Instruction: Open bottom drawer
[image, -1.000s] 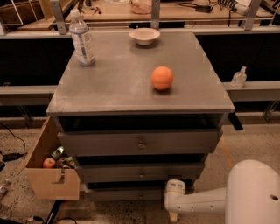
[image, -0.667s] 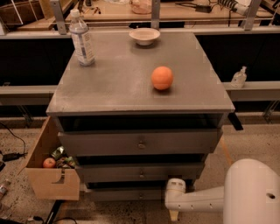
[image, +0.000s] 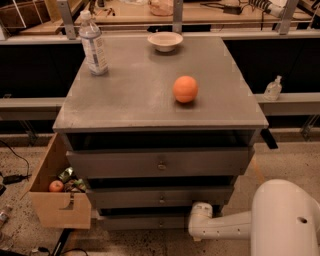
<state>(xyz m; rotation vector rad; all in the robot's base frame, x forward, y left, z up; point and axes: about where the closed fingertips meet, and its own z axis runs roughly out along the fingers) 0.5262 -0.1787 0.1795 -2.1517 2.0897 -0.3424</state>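
Observation:
The grey cabinet has three drawers. The bottom drawer (image: 140, 223) is the lowest and shallowest front, with a small metal knob (image: 161, 224) at its middle. It sits about flush under the middle drawer (image: 160, 197). My white arm reaches in from the lower right. Its tip, the gripper (image: 199, 217), is against the right part of the bottom drawer's front, to the right of the knob. The taller top drawer (image: 160, 163) stands a little further out.
On the cabinet top (image: 135, 95) are an orange ball (image: 185, 89), a water bottle (image: 93, 45) and a white bowl (image: 165, 41). A cardboard box (image: 55, 200) with small items stands on the floor at the cabinet's left. A shelf rail runs behind.
The bulky white part of my arm has edged slightly left. The arm's tip stays at the bottom drawer front, and the drawers have not moved.

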